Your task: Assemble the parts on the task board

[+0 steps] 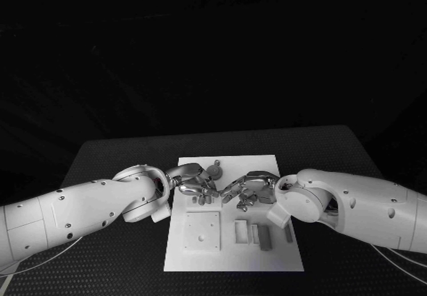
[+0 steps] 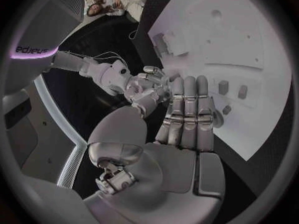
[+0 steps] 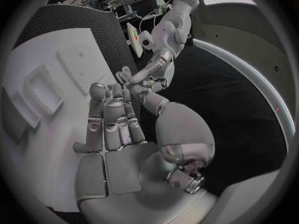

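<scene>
**A:** so what are the hands up to? Both are over the middle of the white rectangular task board (image 1: 227, 213) on the black desk (image 1: 107, 154). The silver left hand (image 1: 194, 183) and the silver right hand (image 1: 249, 188) come in from opposite sides and nearly meet fingertip to fingertip.

**B:** yeah. In the left wrist view the left hand's fingers (image 2: 187, 109) are laid out straight, side by side, nothing between them and the palm. Same story in the right wrist view — the right hand's fingers (image 3: 112, 119) are extended together over the board with the thumb off to the side. From the head view I honestly can't tell whether either one is pinching something small at the fingertips; it's a tangle of metal right there.

**A:** and the parts?

**B:** Near edge of the board, closer to the robot: a square white recessed plate (image 1: 203, 231) on the left arm's side, then a row of two white open trays, a grey block and a thin grey bar beside it. Those parts lie flat with their long axes running from the robot's edge toward the far edge, roughly parallel to each other. There's also a small round piece (image 1: 215, 171) just beyond the left hand — too small to say more.
</scene>
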